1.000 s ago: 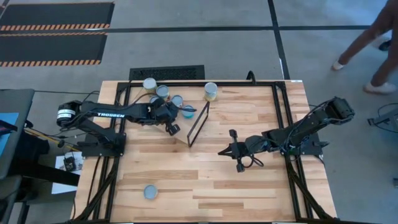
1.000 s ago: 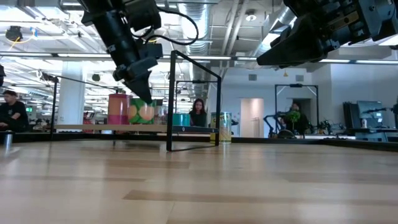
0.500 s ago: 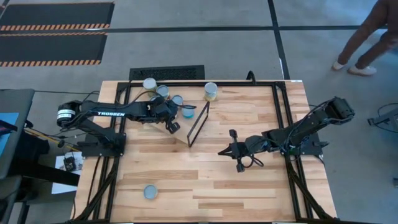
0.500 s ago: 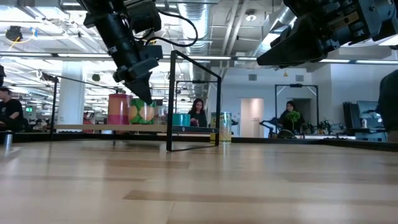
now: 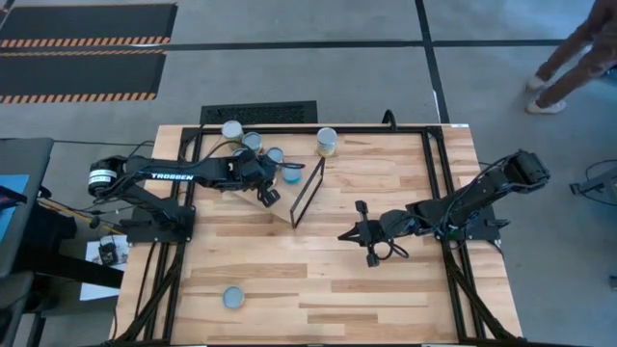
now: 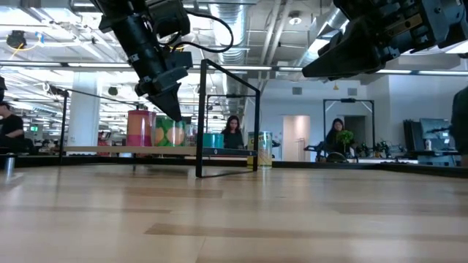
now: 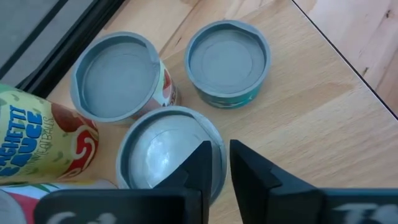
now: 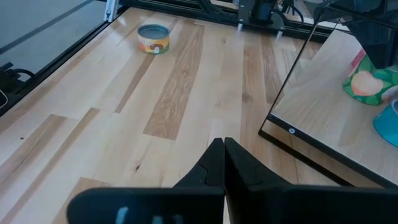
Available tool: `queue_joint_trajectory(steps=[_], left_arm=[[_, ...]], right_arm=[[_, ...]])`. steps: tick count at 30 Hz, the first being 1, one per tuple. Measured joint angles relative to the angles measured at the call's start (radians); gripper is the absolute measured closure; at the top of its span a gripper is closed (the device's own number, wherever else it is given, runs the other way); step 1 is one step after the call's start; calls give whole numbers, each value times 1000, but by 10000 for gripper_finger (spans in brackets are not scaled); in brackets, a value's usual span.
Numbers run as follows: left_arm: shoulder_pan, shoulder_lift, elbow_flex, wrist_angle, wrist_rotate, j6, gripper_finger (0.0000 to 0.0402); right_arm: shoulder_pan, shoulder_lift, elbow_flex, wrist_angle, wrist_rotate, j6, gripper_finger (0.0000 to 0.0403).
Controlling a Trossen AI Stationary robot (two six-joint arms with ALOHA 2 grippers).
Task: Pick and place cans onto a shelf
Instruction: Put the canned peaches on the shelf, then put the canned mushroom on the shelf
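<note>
Cans clustered on the shelf [image 5: 258,188], the light board lying at the far left of the table [image 5: 386,289] with its thin black frame [image 5: 308,191] standing at the right end. The left gripper [image 7: 214,163] hung over that cluster, directly above a silver-topped can [image 7: 163,151]; in its wrist view the two dark fingers [image 7: 200,163] stood a narrow gap apart over the lid's rim, and it appeared to grip nothing, though whether a fingertip touched the lid could not be told. Just beside that can stood a teal can [image 7: 227,62] and a can with an orange-red label [image 7: 119,78], with a yellow-labelled can [image 7: 37,146] at their side. From table height the left gripper pointed down at a green can [image 6: 168,131] next to a red one [image 6: 139,128]. One can with a yellow-green label [image 5: 327,142] stood off the board at the far edge of the table, just right of the frame. Another can [image 5: 232,297] sat alone near the front left of the table, well apart from the rest. The right gripper [image 5: 342,235] waited over the middle of the table, its fingers [image 8: 216,163] pressed together and empty.
</note>
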Motion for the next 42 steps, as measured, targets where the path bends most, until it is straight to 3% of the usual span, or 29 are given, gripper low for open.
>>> queue_joint_trajectory(steps=[35,42], left_arm=[[-2,7,2,-43,-42,9,337],[-27,7,54,-90,-42,26,328]], right_arm=[[1,0,0,-3,-2,0,391],[1,0,0,-2,-2,0,391]])
